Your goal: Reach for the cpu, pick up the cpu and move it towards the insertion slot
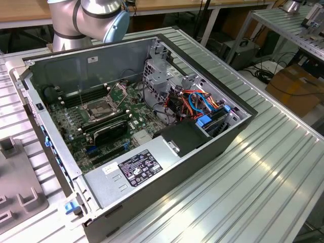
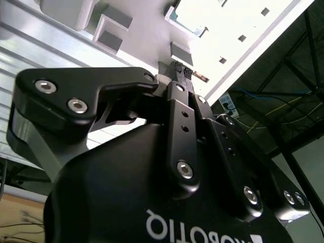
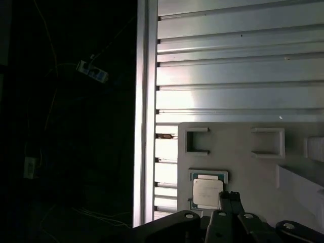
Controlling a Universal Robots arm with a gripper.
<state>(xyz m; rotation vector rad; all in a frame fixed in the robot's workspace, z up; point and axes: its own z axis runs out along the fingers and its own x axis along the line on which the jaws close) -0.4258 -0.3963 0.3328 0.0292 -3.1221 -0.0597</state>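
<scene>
- Ribbed aluminium table is carrying an open computer case in the exterior view, and we are seeing the robot arm rising behind the case's far wall.
- Inside the case we are looking at the insertion slot, its shiny silver frame lying on the green board just beside the long black memory slots.
- A grey power supply is sitting at the near end of the case, and a bundle of orange and blue cables is lying toward the exterior view's right.
- A grey fixture plate with raised brackets is resting on the table outside the case, at the exterior view's left.
- In the first wrist view we are finding the cpu lying flat in a green-edged seat on the grey plate, pale face up, outside the case and well apart from the insertion slot.
- The gripper is hanging well above the height of the cpu; it is not touching the chip.
- In the second wrist view the gripper's black body is pointing at the grey plate.
- The jaws are standing shut, with nothing between them.
</scene>
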